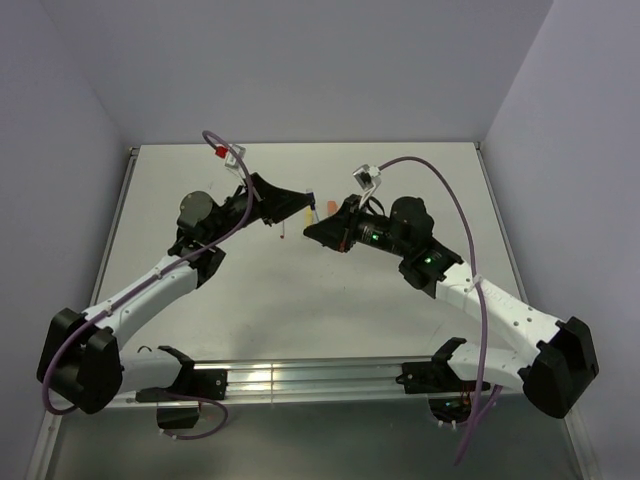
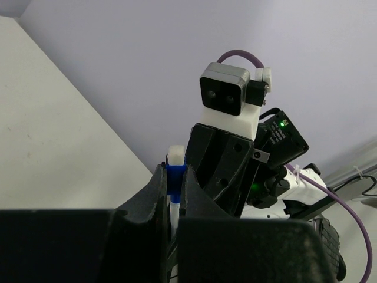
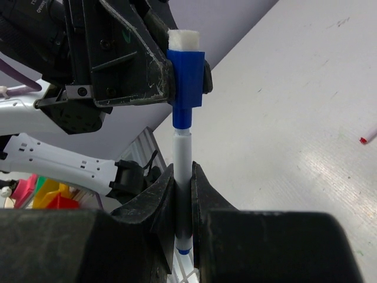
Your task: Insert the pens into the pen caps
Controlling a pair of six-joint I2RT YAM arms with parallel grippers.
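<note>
My left gripper (image 2: 175, 177) is shut on the dark-blue pen cap (image 2: 175, 175), which has a white end. My right gripper (image 3: 184, 183) is shut on the thin white pen (image 3: 182, 159) with blue ends. In the right wrist view the pen's upper end sits inside the dark-blue cap (image 3: 187, 76), held between the left gripper's fingers (image 3: 150, 68). In the top view the two grippers meet above mid-table, left gripper (image 1: 305, 203) and right gripper (image 1: 320, 230), with the blue cap (image 1: 313, 197) between them. The light-blue marker and the other caps are hidden.
A thin red-tipped pen (image 1: 284, 237) lies on the table below the grippers; its red tip shows in the right wrist view (image 3: 363, 140). A yellow marker (image 1: 304, 214) and an orange marker (image 1: 329, 207) lie behind the grippers. A metal rail (image 1: 300, 380) runs along the near edge.
</note>
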